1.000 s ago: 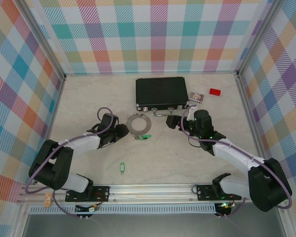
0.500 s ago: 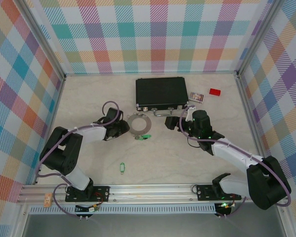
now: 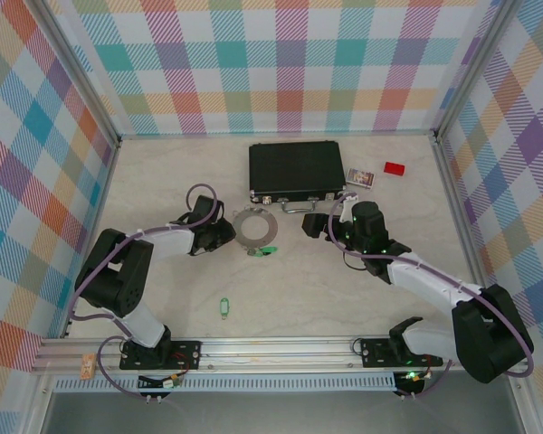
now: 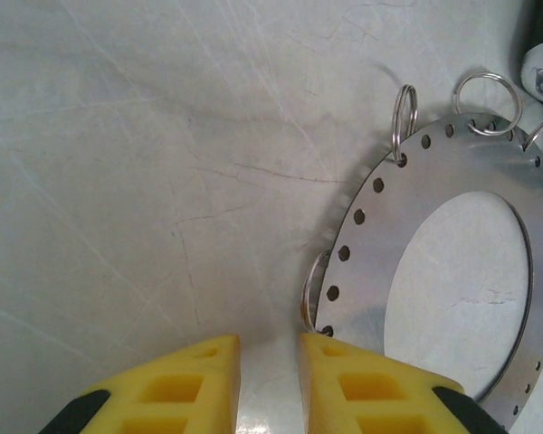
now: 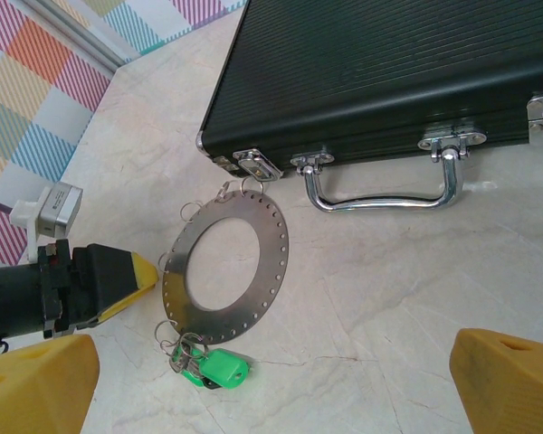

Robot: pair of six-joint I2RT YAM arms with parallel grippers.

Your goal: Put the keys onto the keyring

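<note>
The keyring [image 3: 271, 227] lies flat on the table in front of the black case; it is a wide grey hoop with small holes round its rim [image 4: 407, 235] [image 5: 273, 254]. Green keys lie with small wire rings at its near edge. Another green key [image 3: 224, 308] lies loose nearer the arm bases. My left gripper [image 3: 228, 237] [image 4: 270, 339] sits low at the hoop's left edge, its yellow fingers a narrow gap apart with bare table between them. A small wire ring [image 4: 312, 294] stands just off one fingertip. My right gripper [image 3: 326, 214] [image 5: 271, 380] hovers wide open, right of the hoop.
The black case [image 3: 296, 170] [image 5: 380, 72] lies behind the hoop, its metal handle [image 5: 380, 199] facing it. A small printed card [image 3: 360, 177] and a red block [image 3: 395, 168] sit right of the case. Checked walls close in three sides.
My left gripper has settled in at the hoop's left edge, its fingers drawing closer together. The right arm has barely shifted.
</note>
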